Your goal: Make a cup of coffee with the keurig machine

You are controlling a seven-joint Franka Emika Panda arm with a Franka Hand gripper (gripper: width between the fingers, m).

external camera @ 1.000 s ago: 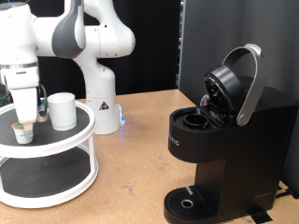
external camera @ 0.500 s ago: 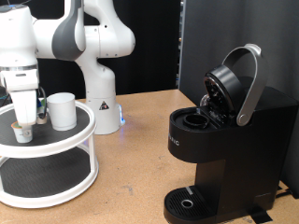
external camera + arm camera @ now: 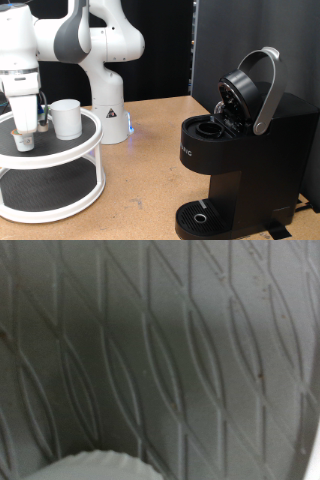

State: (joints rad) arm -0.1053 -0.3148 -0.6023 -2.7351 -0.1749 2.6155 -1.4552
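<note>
Gripper: one gripper (image 3: pixel 23 128) at the exterior view's far left, hanging low over the top shelf of the white stand. A small pale thing (image 3: pixel 24 141), maybe a pod, sits right under it. I cannot tell if the claw is spread or pinching.
Stand: one round white stand (image 3: pixel 70 150) with two dark shelves. Its left side is cut off by the picture edge.
Cup: one white cup (image 3: pixel 66 118) stands on the top shelf, just beside the gripper, on the right of it.
Robot arm: one white arm (image 3: pixel 95 50) stands behind the stand.
Keurig machine: one black keurig machine (image 3: pixel 240 150) is at the exterior view's right, well apart from the cup. Its lid is tipped up and open, with the grey handle raised.
Hard to see: the wrist view is blurry. It shows only the dark shelf mat (image 3: pixel 170 350) with wavy lines and a bit of something white (image 3: pixel 100 465) at the edge.
Table: a brown wooden table top (image 3: pixel 150 180).
Room: dark black walls behind.
</note>
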